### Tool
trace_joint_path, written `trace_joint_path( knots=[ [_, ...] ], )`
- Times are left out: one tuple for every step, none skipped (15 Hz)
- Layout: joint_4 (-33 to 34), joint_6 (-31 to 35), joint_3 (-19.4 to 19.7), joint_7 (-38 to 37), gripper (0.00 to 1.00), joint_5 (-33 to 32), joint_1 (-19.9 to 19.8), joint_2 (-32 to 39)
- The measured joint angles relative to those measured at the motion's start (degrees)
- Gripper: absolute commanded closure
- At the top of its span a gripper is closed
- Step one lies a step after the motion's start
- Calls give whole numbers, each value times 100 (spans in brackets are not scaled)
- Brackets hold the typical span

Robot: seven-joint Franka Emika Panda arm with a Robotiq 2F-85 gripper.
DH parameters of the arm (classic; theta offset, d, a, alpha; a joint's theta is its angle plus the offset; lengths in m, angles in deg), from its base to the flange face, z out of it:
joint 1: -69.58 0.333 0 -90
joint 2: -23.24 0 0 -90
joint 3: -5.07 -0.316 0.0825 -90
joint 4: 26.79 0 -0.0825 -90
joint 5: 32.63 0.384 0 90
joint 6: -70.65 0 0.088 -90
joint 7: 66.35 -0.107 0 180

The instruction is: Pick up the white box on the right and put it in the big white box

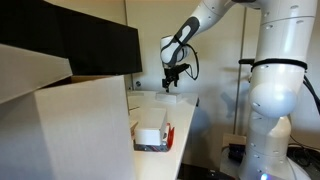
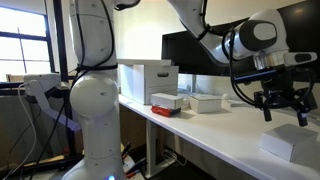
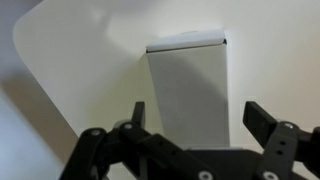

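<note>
My black Robotiq gripper (image 3: 197, 116) hangs with its jaws spread wide and nothing held between them. In the wrist view the two dark fingers (image 3: 138, 112) stand one to each side of the small white rectangular cardboard box (image 3: 187, 88), which lies flat on the white table (image 3: 95, 55) with its long side running away from the camera, near the table's rounded corner. In an exterior view the gripper (image 2: 283, 108) is at the far right of the scene, just above that small white box (image 2: 290, 143) and clear of it; I see a gap between the fingertips and the box top. The big white open cardboard box (image 2: 148, 82) stands well apart to the left on the same table, near the robot's white base (image 2: 92, 105). Between the two lie a red-and-white box (image 2: 165, 101) and a flat white box (image 2: 205, 102), side by side. From the other side, the big white box (image 1: 75, 130) fills the near left, the red-and-white box (image 1: 152, 135) sits just beside it to the right, and the gripper (image 1: 172, 84) hovers over the far end of the table (image 1: 188, 112); from that angle I can make out the small box under it
</note>
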Motion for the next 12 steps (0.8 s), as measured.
trace_joint_path(
  knots=[
    [-14, 0, -2, -82, 0, -35, 8, 2],
    [-27, 0, -2, -157, 0, -69, 17, 3],
    [-36, 0, -3, -233, 0, -94, 24, 4],
    [-48, 0, 9, -273, 0, -117, 21, 7],
    [-60, 0, 34, -296, 0, -146, 14, 9],
    [-72, 0, 66, -315, 0, -161, 0, 14],
    [-80, -1, 98, -319, 0, -162, -25, 22],
    [-84, -6, 117, -331, 0, -162, -42, 33],
    [-84, -14, 129, -346, 0, -161, -43, 45],
    [-84, -23, 131, -348, 0, -152, -42, 60],
    [-84, -28, 129, -348, 0, -143, -37, 76],
    [-84, -35, 127, -348, 0, -131, -35, 90]
  ],
)
